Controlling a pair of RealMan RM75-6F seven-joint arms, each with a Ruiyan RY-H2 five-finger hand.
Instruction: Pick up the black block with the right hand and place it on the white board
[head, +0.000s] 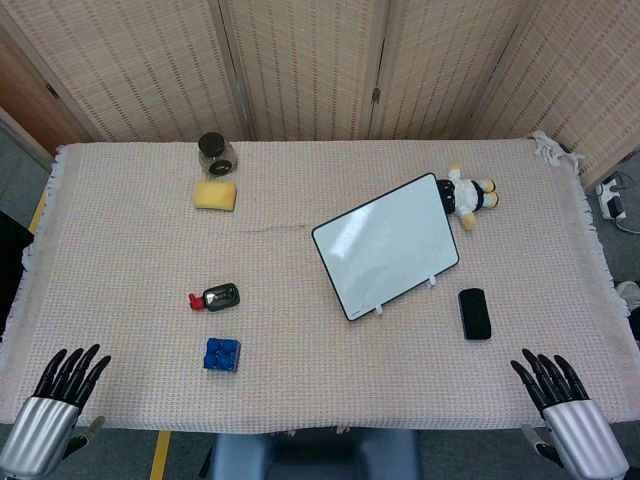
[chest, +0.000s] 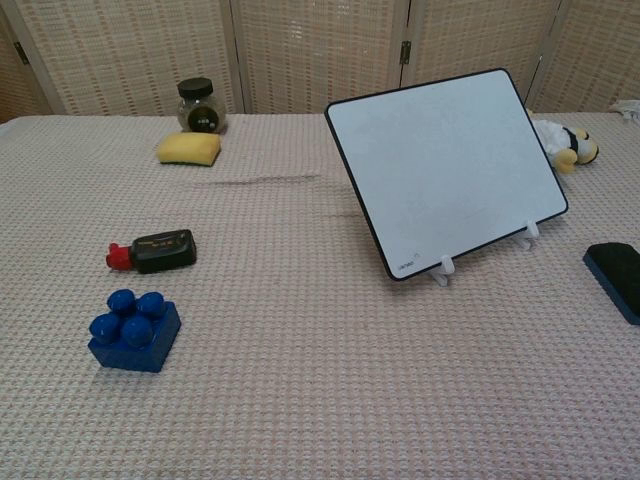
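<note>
Overhead, a woven cloth-covered table stands before folding screens

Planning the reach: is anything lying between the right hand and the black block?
No. In the head view, only bare woven tablecloth separates the right hand from the black block; the white board stands off to the left.

Looks like a staged test room: woven folding screens wall off a cloth-covered surface, power strip beside it on the floor.
</note>
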